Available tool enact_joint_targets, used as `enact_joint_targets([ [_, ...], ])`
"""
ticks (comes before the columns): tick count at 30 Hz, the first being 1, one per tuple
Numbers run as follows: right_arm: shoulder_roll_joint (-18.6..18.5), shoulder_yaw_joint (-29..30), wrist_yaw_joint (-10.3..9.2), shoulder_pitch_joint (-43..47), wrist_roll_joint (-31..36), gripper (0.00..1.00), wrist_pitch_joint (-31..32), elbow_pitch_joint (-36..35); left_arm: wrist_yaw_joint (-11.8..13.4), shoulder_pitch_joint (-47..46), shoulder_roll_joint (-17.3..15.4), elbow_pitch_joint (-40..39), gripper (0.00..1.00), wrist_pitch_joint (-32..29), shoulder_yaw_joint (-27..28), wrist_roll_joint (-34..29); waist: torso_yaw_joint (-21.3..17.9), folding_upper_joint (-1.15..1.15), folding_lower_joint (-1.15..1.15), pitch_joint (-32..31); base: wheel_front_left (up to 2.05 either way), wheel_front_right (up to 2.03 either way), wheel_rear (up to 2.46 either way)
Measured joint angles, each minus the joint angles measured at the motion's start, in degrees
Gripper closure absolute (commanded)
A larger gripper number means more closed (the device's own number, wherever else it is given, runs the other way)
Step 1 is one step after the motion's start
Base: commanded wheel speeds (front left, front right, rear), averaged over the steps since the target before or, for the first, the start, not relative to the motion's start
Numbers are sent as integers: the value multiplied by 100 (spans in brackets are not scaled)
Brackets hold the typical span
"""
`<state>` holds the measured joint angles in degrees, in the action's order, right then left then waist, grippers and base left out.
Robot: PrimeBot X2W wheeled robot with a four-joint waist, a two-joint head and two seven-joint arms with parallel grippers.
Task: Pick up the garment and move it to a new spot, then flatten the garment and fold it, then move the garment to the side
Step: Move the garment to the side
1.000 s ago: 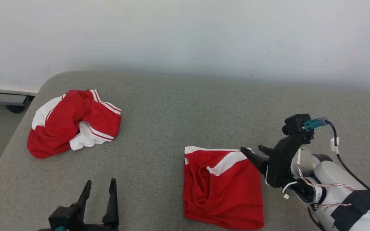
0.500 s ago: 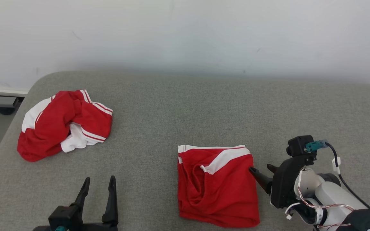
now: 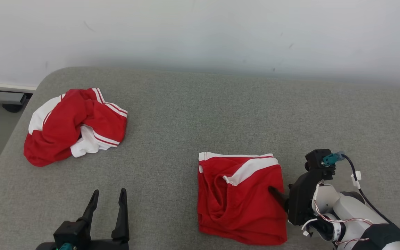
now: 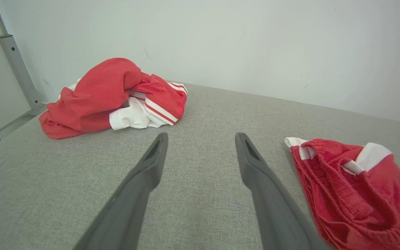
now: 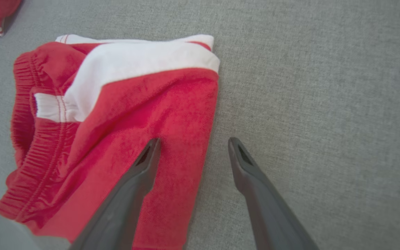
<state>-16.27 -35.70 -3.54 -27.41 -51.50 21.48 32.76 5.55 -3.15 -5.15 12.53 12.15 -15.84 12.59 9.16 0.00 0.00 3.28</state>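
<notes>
Item: folded red garment [image 3: 241,198], ctr-right on grey padded surface [image 3: 200,104]. Right gripper [image 5: 193,140]: jaws spread, straddling its right edge, one finger over cloth, one over bare surface; nothing pinched yet. Left gripper [image 3: 109,191]: spread, empty, parked near-left. Handling, imo: I drop low, nip all layers tog., drag sideways w/o unfolding. Crumpled garment [image 3: 75,126] far left: leave.

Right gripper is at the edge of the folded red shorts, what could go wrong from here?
The open right gripper straddles the right edge of the folded shorts: closing there may catch only the top layer, so the fold could fall open. Dragging them across the grey cushion may bunch them. Sliding left risks running into the crumpled red garment.
</notes>
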Motion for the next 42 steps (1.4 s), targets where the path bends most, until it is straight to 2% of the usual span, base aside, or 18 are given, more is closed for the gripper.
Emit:
enact_joint_targets([
  [8, 134, -108, 1, -22, -15, 0, 170, 229, 5, -68, 7, 4, 0, 0, 10, 7, 28, 0, 0, 78, 0, 0, 0],
  [9, 146, -110, 3, -35, -19, 23, 188, 247, 5, -92, 9, 3, 0, 0, 11, 8, 29, 0, 0, 86, 0, 0, 0],
  [10, 152, -113, 49, -45, -25, 100, 205, 248, 5, -98, 12, 3, 0, 0, 11, 15, 29, 0, 0, 92, 0, 0, 0],
  [15, 261, -93, 134, -165, -92, 100, 232, 321, 7, -93, 21, 9, 0, 7, 58, 59, -30, 0, 0, 118, 0, 0, 0],
  [18, 208, 82, 220, -296, -204, 100, 252, 380, 10, -93, 48, 16, 0, 11, 80, 130, -108, 0, 0, 127, 0, 0, 0],
  [24, -218, 272, 309, -634, -225, 100, 224, 410, 45, -87, 63, -21, 0, 53, 160, 208, -235, 0, 0, 153, 0, 0, 0],
  [32, -610, 332, 389, -1090, -122, 100, 333, 536, 44, -86, -7, -135, 0, 58, 202, 210, -382, 0, 0, 307, 0, 0, 0],
  [37, -1059, 464, 402, -1474, -22, 100, 432, 697, 38, -127, -36, -282, 0, 59, 214, 214, -452, 0, 0, 502, 0, 0, 0],
  [42, -1288, 543, 399, -1859, 37, 100, 509, 812, -4, -261, -56, -417, 0, 59, 220, 214, -501, 0, 1, 737, 0, 0, 0],
])
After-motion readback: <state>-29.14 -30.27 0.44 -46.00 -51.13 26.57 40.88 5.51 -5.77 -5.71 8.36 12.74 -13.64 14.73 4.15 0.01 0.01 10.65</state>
